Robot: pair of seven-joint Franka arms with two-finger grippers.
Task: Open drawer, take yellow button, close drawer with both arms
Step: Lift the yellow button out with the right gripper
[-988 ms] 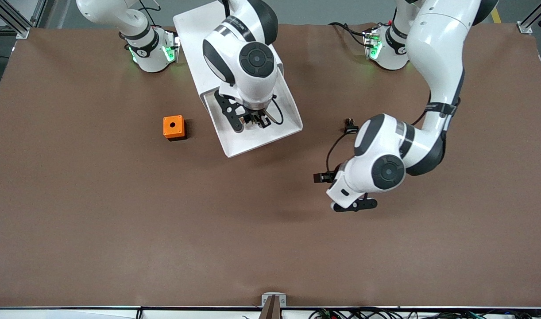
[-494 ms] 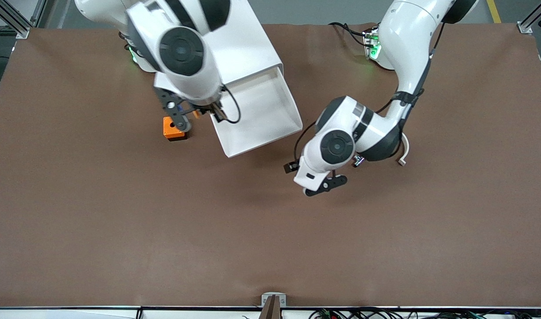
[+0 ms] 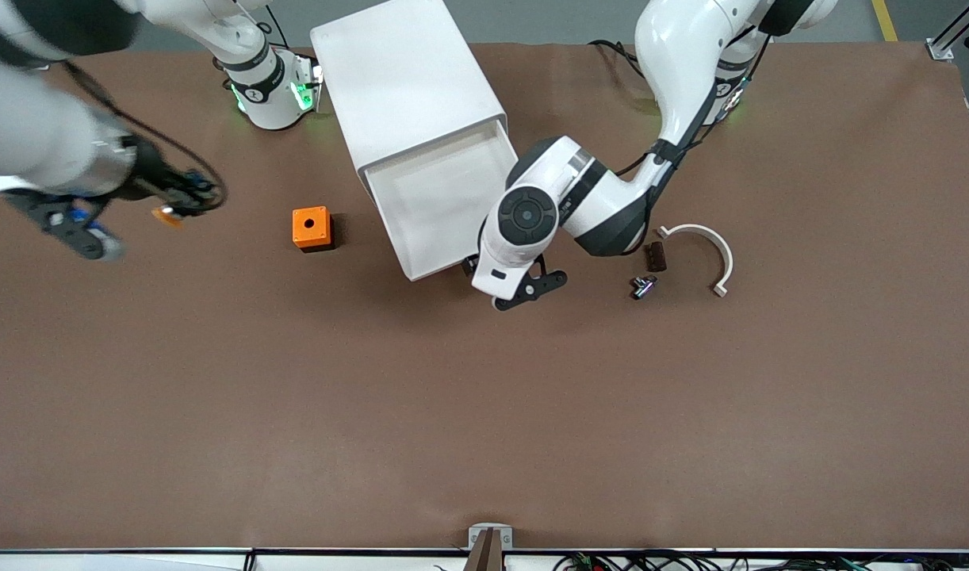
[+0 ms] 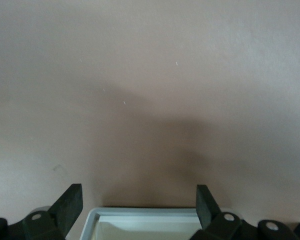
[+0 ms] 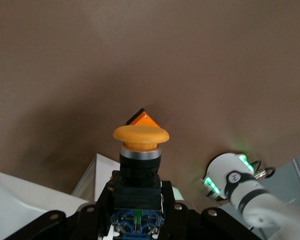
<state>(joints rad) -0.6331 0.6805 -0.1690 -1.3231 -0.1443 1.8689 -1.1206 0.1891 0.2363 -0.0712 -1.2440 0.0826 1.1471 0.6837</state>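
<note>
The white cabinet (image 3: 409,87) has its drawer (image 3: 445,202) pulled open toward the front camera. The tiny button (image 5: 141,136), with an orange cap and a black middle, is clamped in my right gripper (image 5: 137,200), which is shut on it. In the front view that gripper (image 3: 171,208) is blurred over the table, past the orange box toward the right arm's end, and the orange cap (image 3: 166,214) shows at its tip. My left gripper (image 4: 138,200) is open, its fingers (image 4: 70,202) standing either side of the drawer's front rim (image 4: 150,212). Its hand (image 3: 473,268) is at the drawer's front corner.
An orange cube box (image 3: 311,227) with a round hole stands beside the drawer. Toward the left arm's end lie a white curved piece (image 3: 702,246), a small dark brown part (image 3: 655,255) and a small metallic part (image 3: 641,285). The right arm's base (image 5: 230,182) glows green.
The right arm lifted the button out of the drawer and swung it past the orange box toward its end of the table. The left arm moved in to the drawer's front.
</note>
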